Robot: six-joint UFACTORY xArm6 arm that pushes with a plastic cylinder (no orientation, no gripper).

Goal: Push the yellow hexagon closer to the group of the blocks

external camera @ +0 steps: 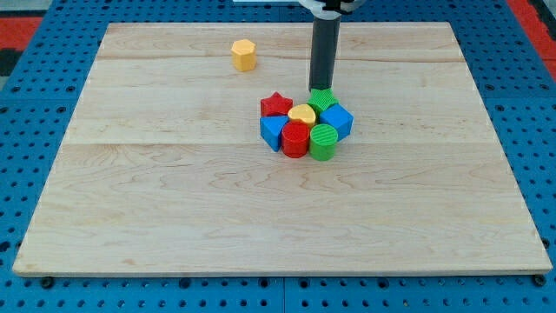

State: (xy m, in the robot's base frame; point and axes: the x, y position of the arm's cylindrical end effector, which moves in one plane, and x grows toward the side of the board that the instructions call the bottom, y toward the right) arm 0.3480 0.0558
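Observation:
A yellow hexagon (244, 54) stands alone near the view's top, left of centre. A tight group of blocks sits mid-board: a red star (276, 105), a yellow heart (302, 114), a green star (323, 98), a blue cube (337, 120), a blue block (273, 132), a red cylinder (295, 139) and a green cylinder (323, 142). My tip (321, 89) is at the top edge of the group, right at the green star. It is well to the right of and below the yellow hexagon.
The wooden board (174, 200) lies on a blue perforated table (26, 174). The dark rod (325, 48) comes down from the view's top.

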